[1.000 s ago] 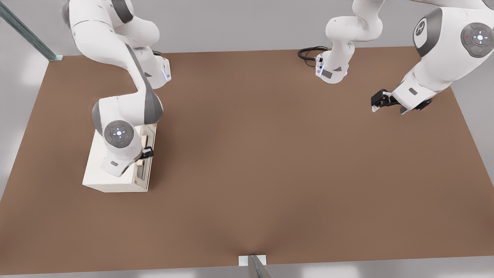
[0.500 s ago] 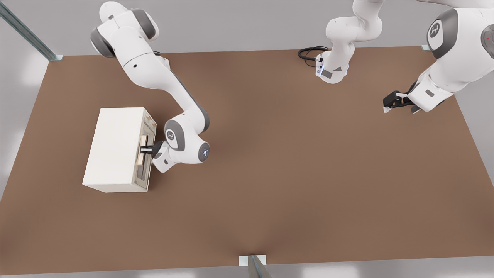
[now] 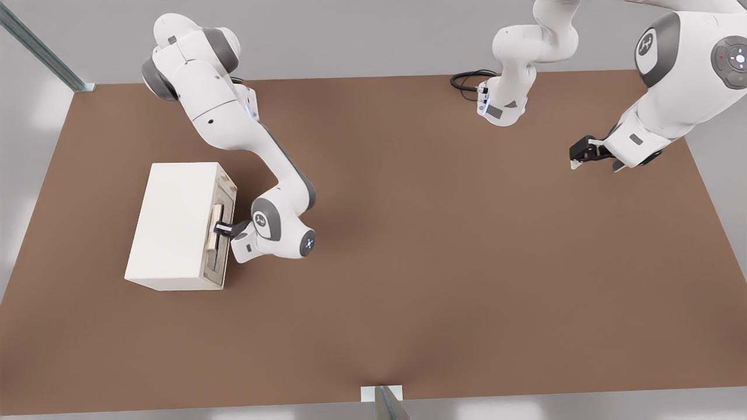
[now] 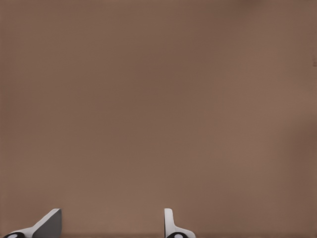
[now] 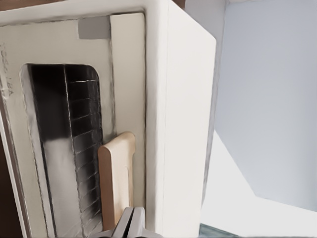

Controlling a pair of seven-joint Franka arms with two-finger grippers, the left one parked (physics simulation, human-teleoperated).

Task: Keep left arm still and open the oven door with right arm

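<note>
The cream-white box oven (image 3: 172,224) stands on the brown table at the front view's left. Its oven door (image 3: 216,265) faces the front view's right and lies flush against the body. In the right wrist view the oven door (image 5: 64,148) shows its dark window and racks. My gripper (image 3: 219,228) sits at the middle of the door, against the pale bar handle (image 3: 216,217). From the wrist, the gripper (image 5: 132,223) has its fingers pressed together beside the near end of the handle (image 5: 117,173). Nothing shows between the fingers.
The brown table (image 3: 408,245) stretches wide to the front view's right of the oven. A black cable (image 3: 467,81) coils at the far edge by an arm base. A metal post (image 3: 388,402) stands at the near edge. The parked arm (image 3: 642,134) hangs at the far right.
My arm swung from over the oven's top to the front of the door, uncovering the oven's top. In the last half second the wrist dropped slightly toward the near edge. The door stays shut.
</note>
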